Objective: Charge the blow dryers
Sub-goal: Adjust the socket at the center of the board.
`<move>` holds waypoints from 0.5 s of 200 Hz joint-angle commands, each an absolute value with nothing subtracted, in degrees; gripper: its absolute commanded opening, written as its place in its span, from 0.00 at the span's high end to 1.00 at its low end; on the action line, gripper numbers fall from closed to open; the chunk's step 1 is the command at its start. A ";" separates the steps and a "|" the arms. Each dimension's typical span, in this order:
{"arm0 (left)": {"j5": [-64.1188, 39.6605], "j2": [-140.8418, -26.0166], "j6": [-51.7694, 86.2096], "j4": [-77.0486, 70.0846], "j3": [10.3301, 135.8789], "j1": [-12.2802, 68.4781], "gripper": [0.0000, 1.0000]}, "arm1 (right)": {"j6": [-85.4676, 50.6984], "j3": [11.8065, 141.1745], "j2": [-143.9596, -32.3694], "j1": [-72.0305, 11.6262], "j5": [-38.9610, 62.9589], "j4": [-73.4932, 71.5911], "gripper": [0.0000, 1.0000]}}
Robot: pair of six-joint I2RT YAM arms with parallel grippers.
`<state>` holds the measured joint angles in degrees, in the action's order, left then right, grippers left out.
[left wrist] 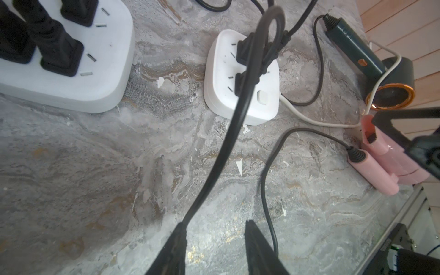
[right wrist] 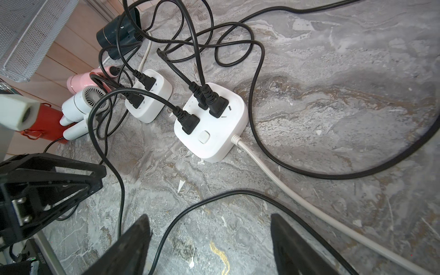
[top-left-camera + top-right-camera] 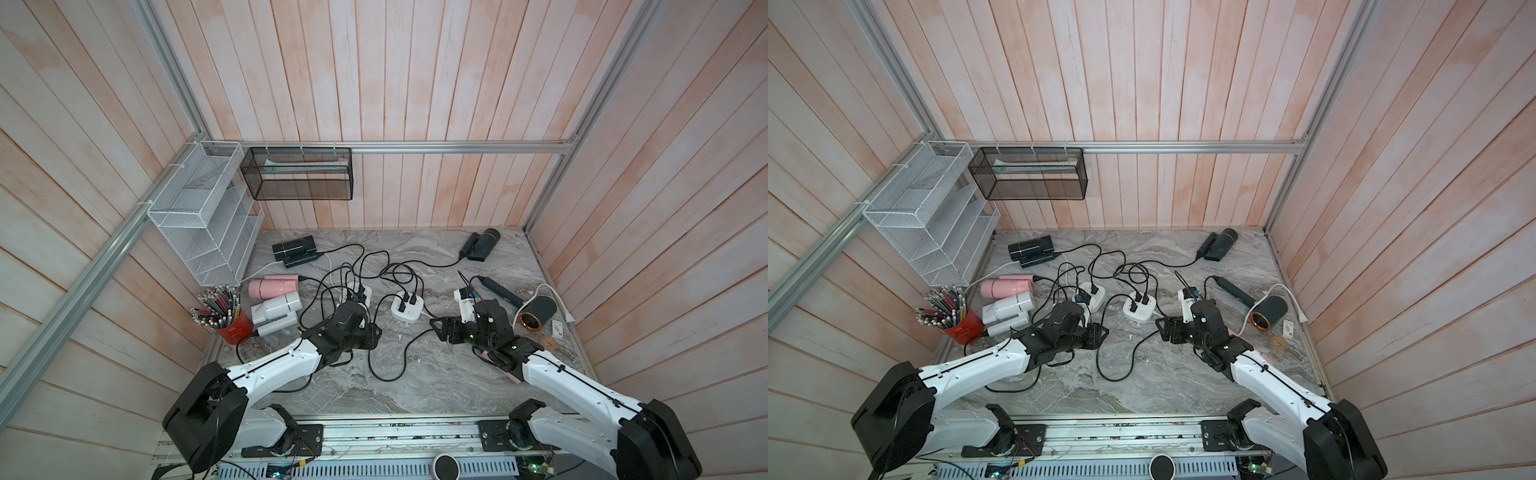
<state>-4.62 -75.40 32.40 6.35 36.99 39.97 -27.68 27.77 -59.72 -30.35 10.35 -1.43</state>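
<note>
The left tool (image 1: 215, 225) hangs over the grey marbled worktop (image 3: 436, 390) just beside the left power strip (image 1: 100, 90). Its jaws are apart and clamp nothing. A raised black cord (image 1: 228, 133) lies against one finger (image 1: 171, 247); whether it merely rests there I cannot tell. The right tool (image 2: 209, 216) is spread wide and empty above a second black cord (image 2: 190, 207) that crosses the worktop. It faces the right power strip (image 2: 212, 126), which carries three black plugs and a white lead. At the left edge a pink blow dryer (image 3: 272, 286) lies just beside a pale grey blow dryer (image 3: 276, 309), next to a red cup of pencils (image 3: 235, 328). A black blow dryer (image 3: 293, 249) sits at the back left near the white wire rack (image 3: 199, 216), and a dark blow dryer (image 3: 482, 244) sits at the back right corner. A copper-ringed blow dryer (image 3: 536, 313) lies on the right with its handle unfolded, and a second pink blow dryer (image 1: 373, 173) lies partly hidden under the right arm. Black cords tangle around the two strips.
</note>
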 commanded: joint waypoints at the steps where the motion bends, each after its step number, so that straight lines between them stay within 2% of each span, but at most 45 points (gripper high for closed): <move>1: -2.07 -77.27 32.78 1.49 37.00 39.38 0.59 | -27.62 29.67 -59.36 -30.66 9.32 -0.46 0.21; 100: -4.53 -88.60 31.03 -5.59 46.39 39.19 0.65 | -27.27 30.06 -60.32 -30.63 8.97 -1.01 0.21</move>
